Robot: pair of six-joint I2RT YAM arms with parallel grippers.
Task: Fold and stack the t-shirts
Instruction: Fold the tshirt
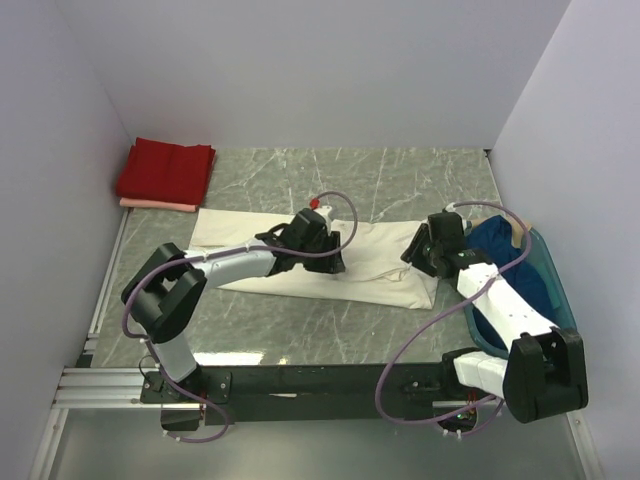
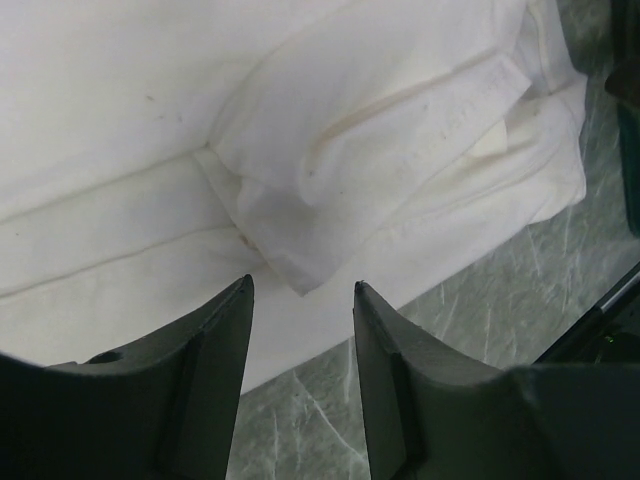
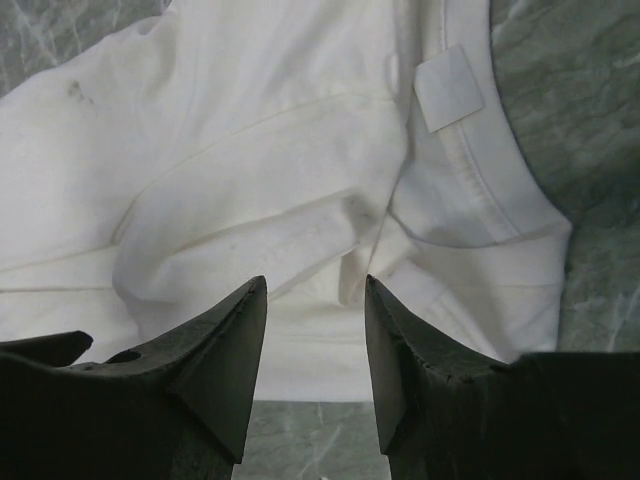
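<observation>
The cream-white t-shirt (image 1: 380, 270) is lying stretched out on the marbled surface (image 1: 400, 180), just ahead of both pairs of fingers. The left fingers (image 2: 215, 380) are standing apart, gripping nothing, with a folded flap of cloth lying just beyond their tips. The right fingers (image 3: 225, 370) are also standing apart and empty, with the collar label (image 3: 448, 88) lying farther ahead, to their right.

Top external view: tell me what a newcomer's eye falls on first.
The long cream-white t-shirt across the middle, with the left fingers and right fingers open above it. Then the folded red t-shirt on a pale pink one in the far left corner, and the dark blue shirt in the teal basket at right.
</observation>
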